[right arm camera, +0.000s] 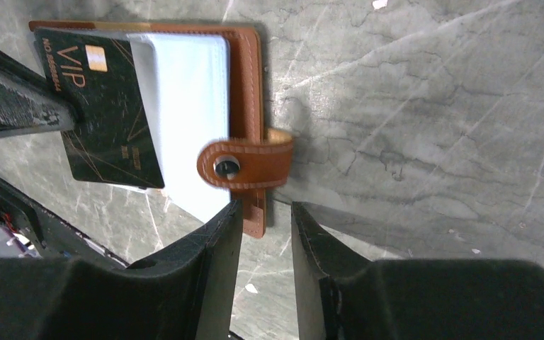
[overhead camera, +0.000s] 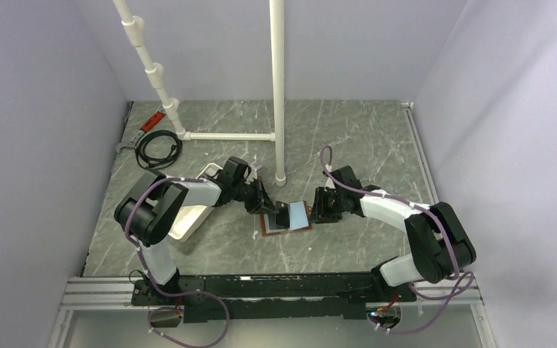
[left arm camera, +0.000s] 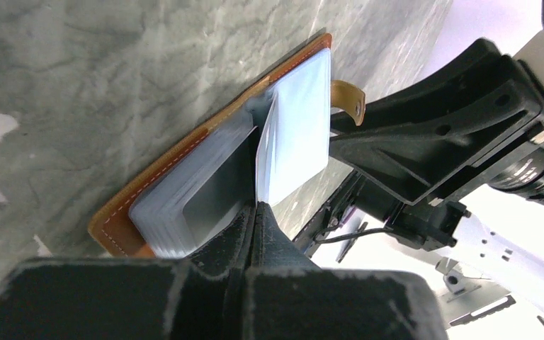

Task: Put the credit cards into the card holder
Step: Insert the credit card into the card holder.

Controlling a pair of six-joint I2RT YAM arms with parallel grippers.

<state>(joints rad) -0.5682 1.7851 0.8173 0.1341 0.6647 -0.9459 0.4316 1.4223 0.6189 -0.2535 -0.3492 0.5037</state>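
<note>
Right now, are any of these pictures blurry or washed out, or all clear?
Top view: evenly lit and sharp, the card holder small. Left wrist view: upper right is washed out white; the left gripper at the lens is blurred. Right wrist view: the strap looks slightly smeared, the right gripper soft-edged.

The left gripper [left arm camera: 258,209] hides a corner of the card holder [left arm camera: 110,225]; the left arm [overhead camera: 192,192] half covers the white tray [overhead camera: 188,223].
</note>
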